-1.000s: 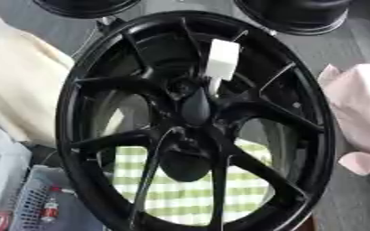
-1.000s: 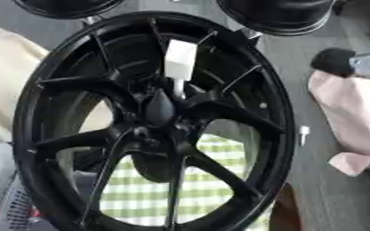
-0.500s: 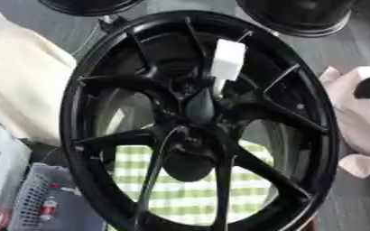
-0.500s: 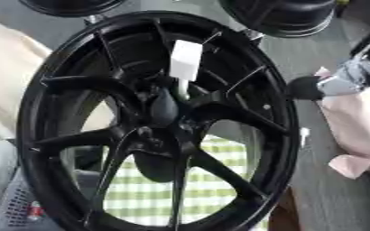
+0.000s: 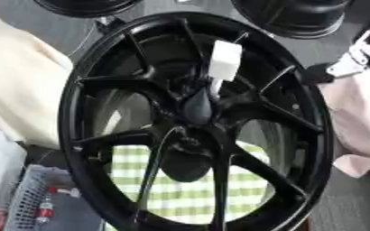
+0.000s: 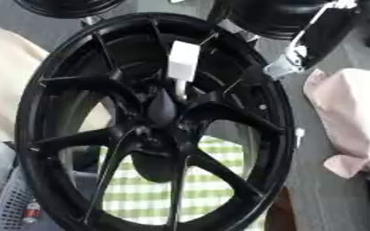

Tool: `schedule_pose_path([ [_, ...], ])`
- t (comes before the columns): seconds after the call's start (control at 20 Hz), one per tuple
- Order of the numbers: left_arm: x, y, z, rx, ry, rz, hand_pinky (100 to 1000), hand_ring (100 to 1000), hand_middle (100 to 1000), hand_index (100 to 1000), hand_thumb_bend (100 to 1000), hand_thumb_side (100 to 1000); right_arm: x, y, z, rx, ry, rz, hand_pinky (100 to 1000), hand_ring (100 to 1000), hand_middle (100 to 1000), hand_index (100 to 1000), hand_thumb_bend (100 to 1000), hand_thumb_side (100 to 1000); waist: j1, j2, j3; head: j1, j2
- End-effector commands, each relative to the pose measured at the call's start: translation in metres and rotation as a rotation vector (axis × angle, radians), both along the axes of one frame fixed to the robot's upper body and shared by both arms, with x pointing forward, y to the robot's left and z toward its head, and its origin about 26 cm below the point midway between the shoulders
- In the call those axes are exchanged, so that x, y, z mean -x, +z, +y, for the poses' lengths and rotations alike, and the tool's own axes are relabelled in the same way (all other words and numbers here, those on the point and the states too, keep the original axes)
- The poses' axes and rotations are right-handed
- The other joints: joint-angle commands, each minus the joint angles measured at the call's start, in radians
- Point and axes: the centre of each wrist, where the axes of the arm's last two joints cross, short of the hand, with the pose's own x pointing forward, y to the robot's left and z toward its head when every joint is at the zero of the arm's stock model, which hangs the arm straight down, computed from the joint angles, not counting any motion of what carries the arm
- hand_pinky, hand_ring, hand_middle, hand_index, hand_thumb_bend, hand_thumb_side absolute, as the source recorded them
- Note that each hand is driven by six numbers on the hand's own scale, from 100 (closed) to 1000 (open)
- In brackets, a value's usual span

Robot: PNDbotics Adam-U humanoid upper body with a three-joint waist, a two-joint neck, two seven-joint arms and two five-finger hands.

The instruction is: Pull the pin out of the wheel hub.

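The right hand is now seen coming in from the upper right, just beside the rim of the wheel; a second ago part of it already showed at the right, over the pink cloth, and half a second ago a dark shape sat further out at the right edge. Silver and black parts of it are seen against the rim, but whether its fingers are spread or curled cannot be told. No contact with the pin is made yet. The left hand is not seen in either view.

The pin is still seated: a white block on a thin stem, standing just above the hub at the centre of the wheel, between two upper spokes. The reach is judged to be only beginning, with the whole pull still to be done and the hand still to be brought in across the rim toward the centre.

Further out, a green checked cloth is seen through the lower spokes. A grey basket lies at the wheel's lower left, with something small, red and white, in it. A pink cloth lies to the right of the wheel, and a cream one to its left.
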Motion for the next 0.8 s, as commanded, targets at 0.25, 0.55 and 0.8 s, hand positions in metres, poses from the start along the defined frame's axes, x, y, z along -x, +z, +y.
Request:
schedule_pose_path([
  [0.25,0.003,0.005,0.001,-0.024,0.01,-0.019,610,649,515,673,680,529,-0.03,-0.006,0.026,-0.059,-0.078,0.028,872,756,703,829,561,488,0.005,-0.047,0.002,-0.003,0.037],
  [0.55,0.003,0.005,0.002,-0.014,0.02,-0.017,610,648,514,671,681,526,-0.051,-0.016,0.036,-0.017,-0.155,0.163,895,780,730,853,576,509,0.006,-0.065,-0.001,-0.003,0.102],
  [0.8,0.003,0.006,0.002,-0.007,0.02,-0.019,610,648,514,671,684,525,-0.054,-0.015,0.044,0.021,-0.166,0.25,900,781,732,855,575,509,0.009,-0.069,0.004,-0.01,0.099],
])
